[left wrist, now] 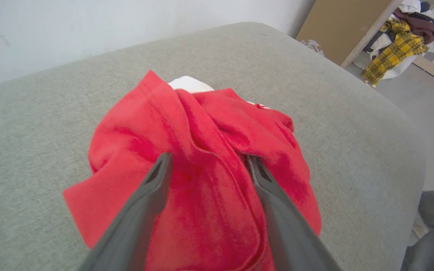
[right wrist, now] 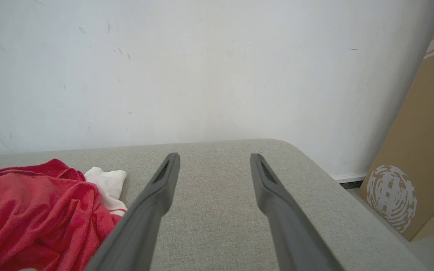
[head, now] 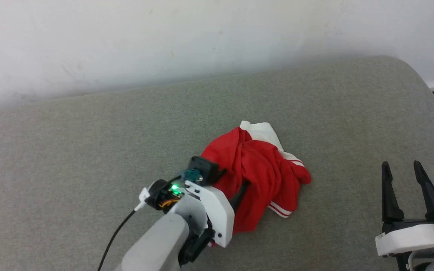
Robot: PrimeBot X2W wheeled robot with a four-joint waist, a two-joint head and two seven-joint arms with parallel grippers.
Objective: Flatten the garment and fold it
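1. My left pincer [left wrist: 208, 157] stands open, its two fingers straddling a raised ridge of the garment [head: 258, 169], tips pointing mostly forward over the cloth. If I close here, I judge I would pinch several layers at once, and a lift would haul the whole heap instead of one edge.
2. The garment lies crumpled near the middle of the worktop [head: 89, 150], somewhat toward its right edge, with a white sleeve [head: 264, 131] poking out on the far side. I see no clean hem or corner, so a pull may tighten the twist rather than flatten it.
3. My right pincer [head: 400, 163] is open and empty over bare worktop by the right edge, well apart from the garment. With nothing pinning the cloth, a one-armed tug could slide it toward the near edge.
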